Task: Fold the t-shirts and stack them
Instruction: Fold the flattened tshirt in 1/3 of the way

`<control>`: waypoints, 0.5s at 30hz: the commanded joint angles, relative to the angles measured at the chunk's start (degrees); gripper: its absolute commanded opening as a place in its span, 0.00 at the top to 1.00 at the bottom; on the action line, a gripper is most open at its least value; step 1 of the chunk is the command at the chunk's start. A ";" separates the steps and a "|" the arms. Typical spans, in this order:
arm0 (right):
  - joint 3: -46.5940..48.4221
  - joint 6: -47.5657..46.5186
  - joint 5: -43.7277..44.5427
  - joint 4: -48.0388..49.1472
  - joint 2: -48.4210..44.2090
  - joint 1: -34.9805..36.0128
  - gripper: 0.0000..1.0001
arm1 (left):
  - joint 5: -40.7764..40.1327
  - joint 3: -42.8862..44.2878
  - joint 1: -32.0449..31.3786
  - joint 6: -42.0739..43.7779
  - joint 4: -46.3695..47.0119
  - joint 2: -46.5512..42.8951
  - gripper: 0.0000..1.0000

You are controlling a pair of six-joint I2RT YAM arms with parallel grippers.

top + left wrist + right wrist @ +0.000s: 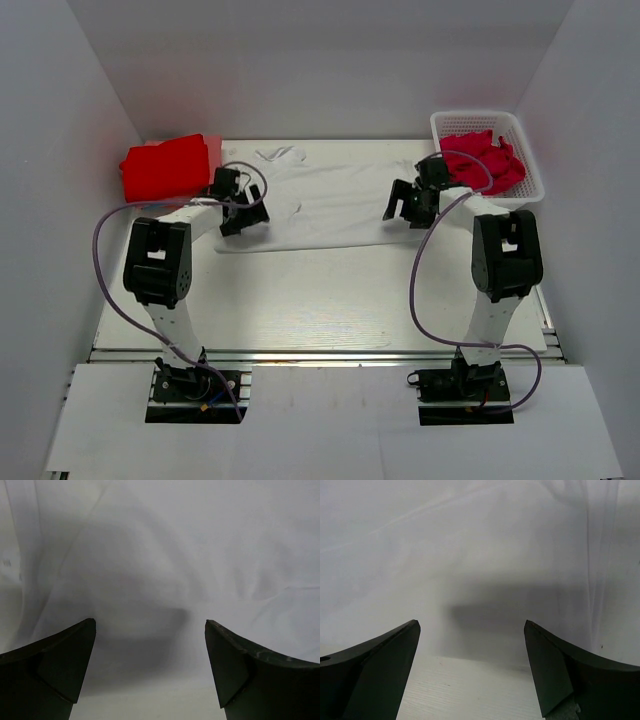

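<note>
A white t-shirt lies folded in half lengthwise on the table, collar toward the left. My left gripper is open just above its near left edge; the left wrist view shows white cloth between the spread fingers. My right gripper is open over the shirt's near right edge; the right wrist view shows the hem and bare table between its fingers. Neither holds anything. A folded red shirt lies at the back left.
A white basket at the back right holds crumpled red shirts. White walls close in the table on the left, back and right. Purple cables loop from both arms over the table's near half.
</note>
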 commanded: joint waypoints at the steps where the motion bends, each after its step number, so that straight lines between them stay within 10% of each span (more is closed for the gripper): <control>1: -4.94 0.74 -0.78 1.03 -2.38 -0.16 0.10 | 3.09 -8.63 -0.13 0.42 1.69 -6.18 0.00; 15: -39.22 1.00 -3.86 -1.25 -30.50 4.41 0.10 | 2.74 -35.82 -0.13 -8.54 -17.18 -35.95 0.00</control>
